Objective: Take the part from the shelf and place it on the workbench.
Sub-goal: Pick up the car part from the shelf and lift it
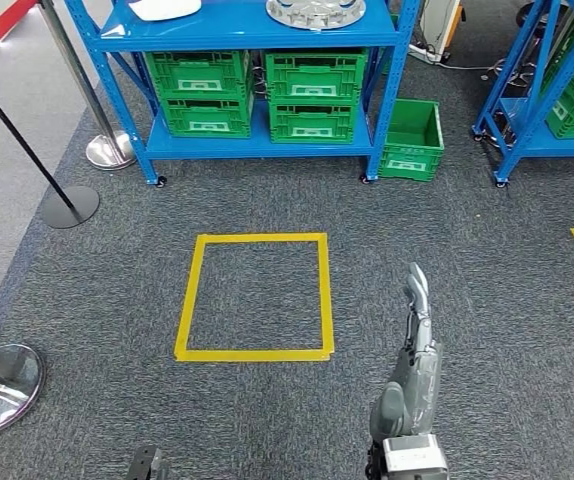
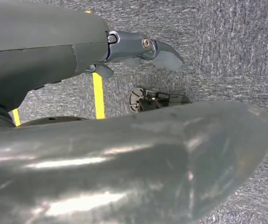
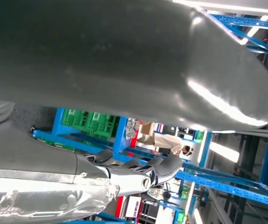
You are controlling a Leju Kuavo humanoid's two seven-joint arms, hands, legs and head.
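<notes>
A round silver part [image 1: 316,12] lies on the upper board of the blue shelf [image 1: 254,38] at the far end of the head view, cut off by the picture's edge. A flat white piece [image 1: 165,8] lies to its left on the same board. My right hand [image 1: 414,350] is raised over the carpet at the lower right, fingers stretched forward and holding nothing, far short of the shelf. In the right wrist view its fingers [image 3: 153,169] point toward the blue racking. My left hand [image 2: 48,51] hangs low over the carpet with straight fingers [image 2: 143,46], empty.
Green crates [image 1: 257,92] fill the shelf's lower board, and one more crate [image 1: 412,138] stands on the floor at its right. A yellow tape square [image 1: 257,297] marks the carpet ahead. Barrier posts [image 1: 103,145] stand left; a second blue shelf [image 1: 548,90] right. A person [image 3: 167,141] is far off.
</notes>
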